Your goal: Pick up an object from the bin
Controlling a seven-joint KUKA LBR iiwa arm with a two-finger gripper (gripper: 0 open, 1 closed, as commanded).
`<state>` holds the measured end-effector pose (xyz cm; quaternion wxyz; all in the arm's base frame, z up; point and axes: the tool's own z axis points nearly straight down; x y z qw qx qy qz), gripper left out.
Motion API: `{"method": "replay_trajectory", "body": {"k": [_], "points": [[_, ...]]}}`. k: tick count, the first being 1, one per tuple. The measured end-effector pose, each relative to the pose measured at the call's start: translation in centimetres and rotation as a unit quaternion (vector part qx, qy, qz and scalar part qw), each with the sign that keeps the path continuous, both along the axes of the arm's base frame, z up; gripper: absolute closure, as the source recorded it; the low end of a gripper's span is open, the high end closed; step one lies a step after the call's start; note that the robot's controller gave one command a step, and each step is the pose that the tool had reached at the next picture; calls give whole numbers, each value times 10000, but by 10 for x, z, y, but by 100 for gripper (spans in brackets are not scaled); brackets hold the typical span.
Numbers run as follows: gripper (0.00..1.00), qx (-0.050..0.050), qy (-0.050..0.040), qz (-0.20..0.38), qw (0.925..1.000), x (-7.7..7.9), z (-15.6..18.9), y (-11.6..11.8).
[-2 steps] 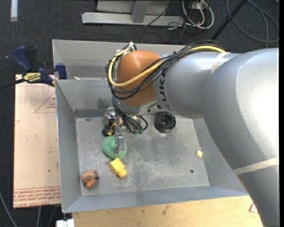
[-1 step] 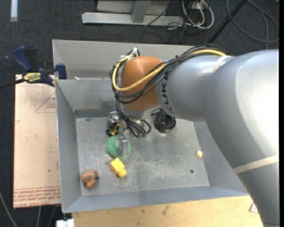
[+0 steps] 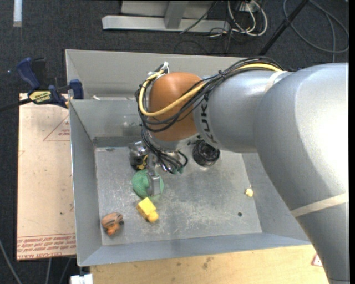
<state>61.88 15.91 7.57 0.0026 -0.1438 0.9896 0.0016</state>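
This looks like a robotics lab. An industrial grey arm [image 3: 266, 111] hangs its gripper [image 3: 154, 180] in a scuffed metal bin [image 3: 83, 166] set on dark carpet [image 3: 33, 44]. Loose cables [image 3: 248, 16] and a metal stand foot [image 3: 166, 22] lie on the floor beyond the gripper.

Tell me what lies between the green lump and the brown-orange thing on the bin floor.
Nothing: the camera view shows bare bin floor between the green lump and the brown-orange thing; the yellow block lies off to the side.
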Motion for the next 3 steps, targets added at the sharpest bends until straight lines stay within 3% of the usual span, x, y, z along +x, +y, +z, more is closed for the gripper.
{"method": "replay_trajectory", "body": {"k": [1,2,3], "points": [[100,24,-12,1394,9902,14,2,-27],[100,26,-13,1395,9902,15,2,-27],[100,-15,9,1132,9936,19,198,-52]]}}
